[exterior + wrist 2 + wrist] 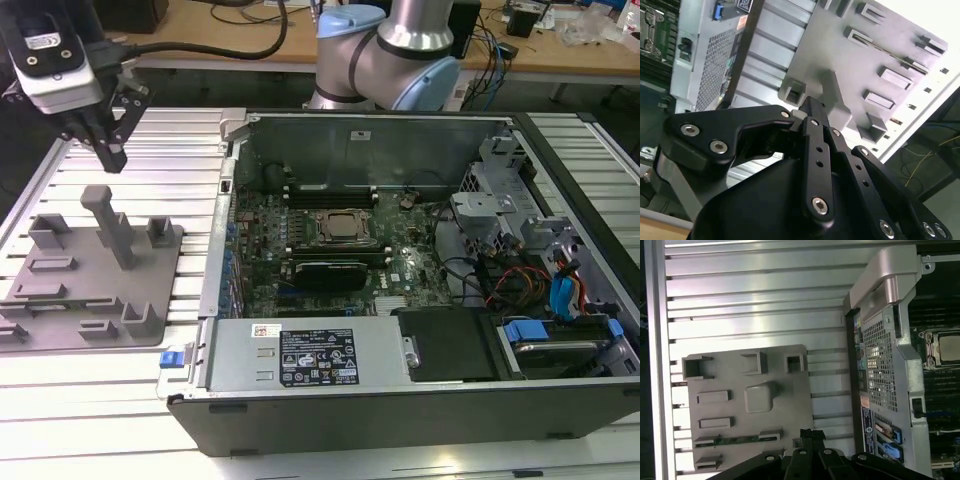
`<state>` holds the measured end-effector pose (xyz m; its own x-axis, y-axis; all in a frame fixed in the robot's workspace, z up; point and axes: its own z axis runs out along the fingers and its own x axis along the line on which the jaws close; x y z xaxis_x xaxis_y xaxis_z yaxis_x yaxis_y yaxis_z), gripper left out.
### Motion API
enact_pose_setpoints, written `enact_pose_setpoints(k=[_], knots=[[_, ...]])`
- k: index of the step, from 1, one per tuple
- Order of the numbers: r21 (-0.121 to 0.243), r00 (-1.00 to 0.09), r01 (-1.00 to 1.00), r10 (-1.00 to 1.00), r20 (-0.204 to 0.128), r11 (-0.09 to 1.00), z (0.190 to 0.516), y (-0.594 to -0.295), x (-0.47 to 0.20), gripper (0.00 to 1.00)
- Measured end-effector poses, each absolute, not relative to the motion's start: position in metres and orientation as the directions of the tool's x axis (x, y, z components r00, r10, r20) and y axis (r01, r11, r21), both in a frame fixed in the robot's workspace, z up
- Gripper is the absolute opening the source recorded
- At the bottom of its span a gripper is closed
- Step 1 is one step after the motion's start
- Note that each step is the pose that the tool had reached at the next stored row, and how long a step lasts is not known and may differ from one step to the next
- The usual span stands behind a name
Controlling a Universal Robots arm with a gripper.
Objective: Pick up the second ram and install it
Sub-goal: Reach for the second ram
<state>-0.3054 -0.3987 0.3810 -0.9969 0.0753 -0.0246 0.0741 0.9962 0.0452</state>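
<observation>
Above the grey fixture tray (160, 262), at the exterior view's left, the claw (113, 158) hangs with its fingers pressed together, gripping nothing. In the first wrist view the second ram (737, 440) lies on edge in one of that tray's slots, apart from the claw. The open computer case (380, 140) stands beside the tray on the ribbed tabletop (180, 130)
</observation>
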Motion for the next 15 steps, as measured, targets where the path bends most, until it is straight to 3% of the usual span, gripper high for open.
enact_pose_setpoints(k=[15], knots=[[0.045,-0.997,0.074,0.075,-0.025,0.996,0.357,-0.406,-0.349,0.08]])
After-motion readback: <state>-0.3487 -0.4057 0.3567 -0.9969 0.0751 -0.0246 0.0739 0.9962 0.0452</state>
